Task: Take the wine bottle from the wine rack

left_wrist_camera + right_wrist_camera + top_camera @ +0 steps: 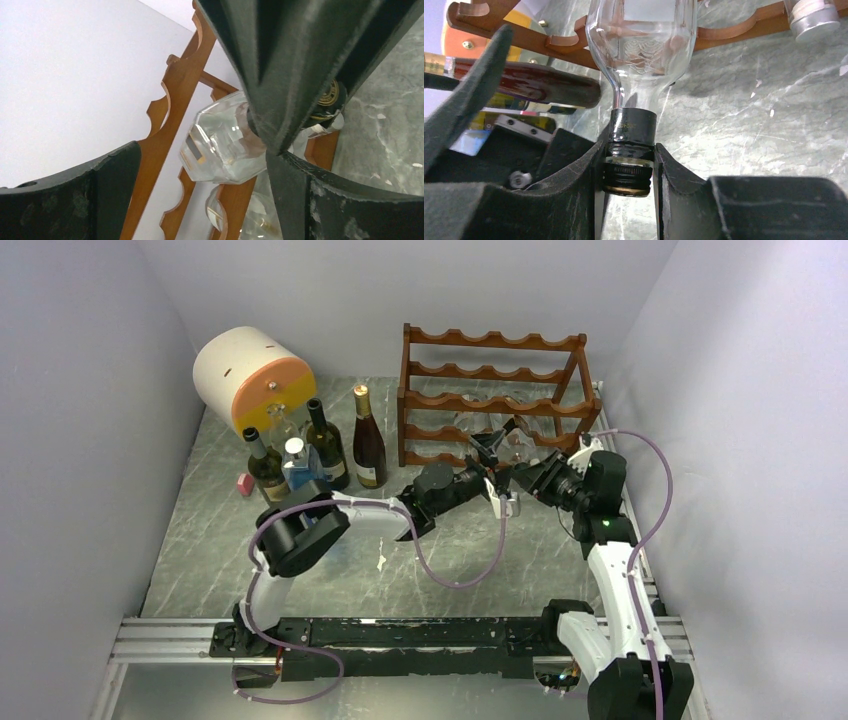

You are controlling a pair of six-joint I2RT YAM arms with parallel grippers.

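Note:
The dark reddish-brown wine rack (490,390) stands at the back right. A clear glass wine bottle (644,35) is held in the air in front of it, its neck pointing out toward me. My right gripper (629,167) is shut on its black, gold-rimmed cap (630,172). In the left wrist view the bottle's base end lies between the wide-apart fingers of my left gripper (202,152), which is open and touches nothing. Both grippers meet in front of the rack, left gripper (492,465) beside right gripper (522,478).
A white drum with an orange face (255,375) lies at the back left. Three dark bottles (368,440) and a small clear one stand beside it, with a pink block (244,484) near them. Another clear bottle with a silver cap (811,17) lies in the rack. Walls close in on both sides.

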